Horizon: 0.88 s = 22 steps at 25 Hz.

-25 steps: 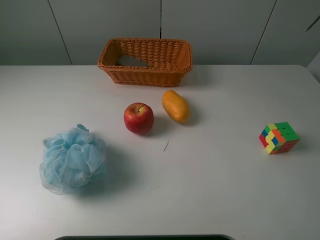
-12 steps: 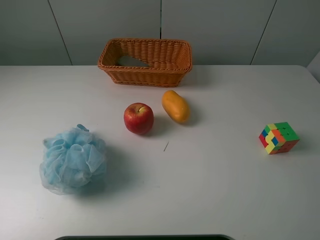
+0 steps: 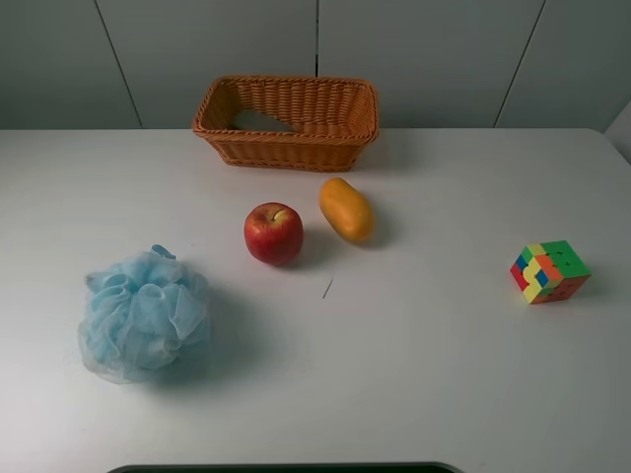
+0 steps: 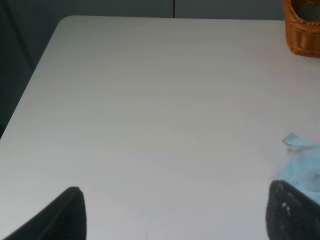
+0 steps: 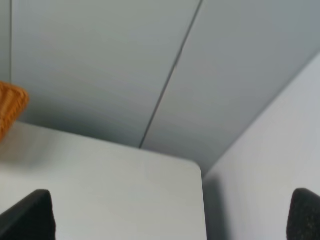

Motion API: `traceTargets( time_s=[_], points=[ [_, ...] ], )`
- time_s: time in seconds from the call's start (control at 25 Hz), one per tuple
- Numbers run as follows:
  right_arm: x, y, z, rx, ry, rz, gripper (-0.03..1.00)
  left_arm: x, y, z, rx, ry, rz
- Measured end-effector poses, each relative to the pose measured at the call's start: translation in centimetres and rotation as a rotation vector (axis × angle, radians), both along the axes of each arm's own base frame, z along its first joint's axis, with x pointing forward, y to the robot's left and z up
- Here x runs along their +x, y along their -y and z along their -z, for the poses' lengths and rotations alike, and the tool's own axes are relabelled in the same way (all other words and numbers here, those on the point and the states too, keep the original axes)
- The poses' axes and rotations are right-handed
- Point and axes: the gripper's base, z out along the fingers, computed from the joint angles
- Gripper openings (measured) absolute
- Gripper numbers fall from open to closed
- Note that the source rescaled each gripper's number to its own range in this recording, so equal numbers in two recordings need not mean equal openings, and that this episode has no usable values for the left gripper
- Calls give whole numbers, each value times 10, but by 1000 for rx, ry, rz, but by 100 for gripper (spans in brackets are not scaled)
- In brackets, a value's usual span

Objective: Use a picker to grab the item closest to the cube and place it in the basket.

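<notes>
The multicoloured cube [image 3: 549, 271] sits at the right of the white table. The wicker basket [image 3: 286, 138] stands at the back centre. A flat grey piece [image 3: 260, 121] lies inside it, mostly hidden by the walls; it is not the item, and I see no blue base. Neither gripper shows in the exterior high view. In the left wrist view my left gripper [image 4: 175, 215] is open and empty over bare table, with only its dark fingertips [image 4: 70, 215] showing. In the right wrist view my right gripper [image 5: 170, 215] is open and empty, facing the table's far corner and the wall.
An orange-yellow mango [image 3: 346, 209] and a red apple [image 3: 273, 233] lie in front of the basket. A light blue mesh pouf [image 3: 145, 313] sits at the front left and shows in the left wrist view [image 4: 302, 160]. A basket corner [image 4: 302, 30] shows there too.
</notes>
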Motion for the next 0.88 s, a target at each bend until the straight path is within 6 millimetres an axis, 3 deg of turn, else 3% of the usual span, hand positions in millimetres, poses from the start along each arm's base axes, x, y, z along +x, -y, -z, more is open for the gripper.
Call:
traceTargets(
  time_s=[0.24,0.52,0.68,0.88],
  points=[
    [-18,-6,73,110,-124,-57,100,0,0,0,-2,0,-1],
    [-37,-16,151,260,-137,-162,100,0,0,0,0,0,0],
    [-50,-16,176,307,-54,-201,100,0,0,0,0,1,0],
    [-48,-17,196,291,-108,-199,100,0,0,0,0,0,0]
  ],
)
